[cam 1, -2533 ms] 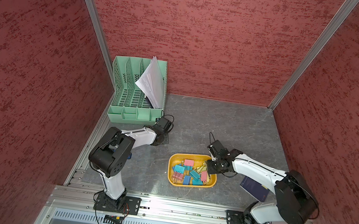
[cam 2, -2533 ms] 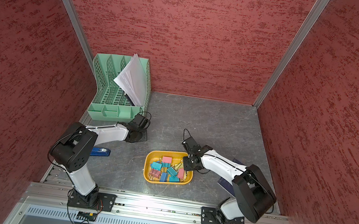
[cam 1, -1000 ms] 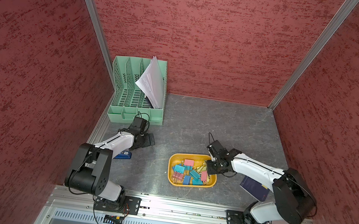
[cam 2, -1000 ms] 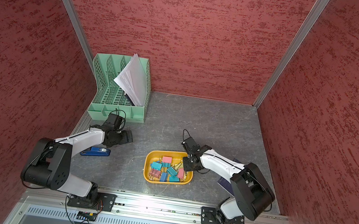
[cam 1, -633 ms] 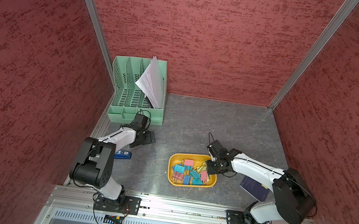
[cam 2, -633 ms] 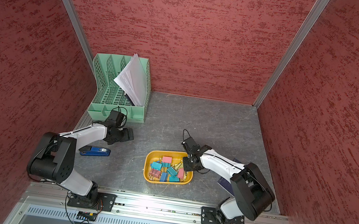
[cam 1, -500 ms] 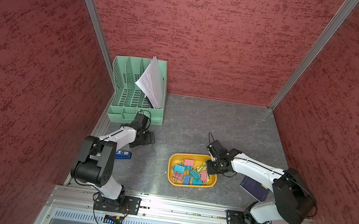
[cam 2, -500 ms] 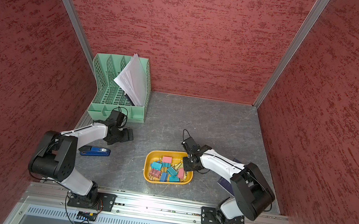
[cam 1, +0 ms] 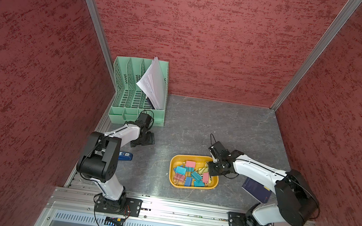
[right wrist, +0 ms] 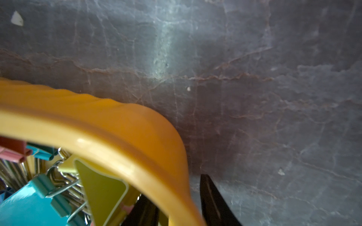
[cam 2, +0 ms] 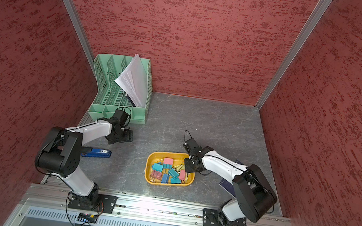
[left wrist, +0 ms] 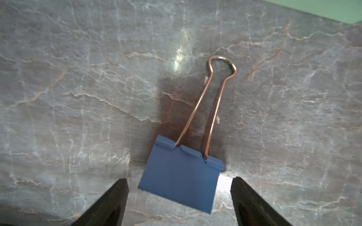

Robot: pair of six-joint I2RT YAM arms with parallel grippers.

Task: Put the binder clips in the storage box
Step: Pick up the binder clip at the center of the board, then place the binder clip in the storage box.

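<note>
Everything sits on a grey marbled table [cam 1: 220, 128]. The biggest item is the mint-green file organizer [cam 1: 128, 92] in the back corner on the robot's left, with a sheaf of white papers [cam 1: 153, 83] leaning in its end slot.

Next down is the storage box [cam 1: 189, 186], a shallow yellow tray near the front middle. The right gripper [cam 1: 212, 168] is clamped on its back right corner, one finger inside the wall and one outside. A dark blue notebook [cam 1: 255, 190] lies partly under that arm, and a blue stapler [cam 2: 96, 152] lies by the left arm's elbow.

Most of the binder clips [cam 1: 191, 173] are piled in the tray already, pink, teal, blue and yellow all tangled together. One blue clip [left wrist: 176, 162] lies flat on the table just in front of the organizer, well apart from the tray. Its wire handle points away from the left gripper [left wrist: 179, 179]. That gripper's fingers stand apart on either side of the clip's body, with a sliver of table showing on each side, so they're touching nothing.
</note>
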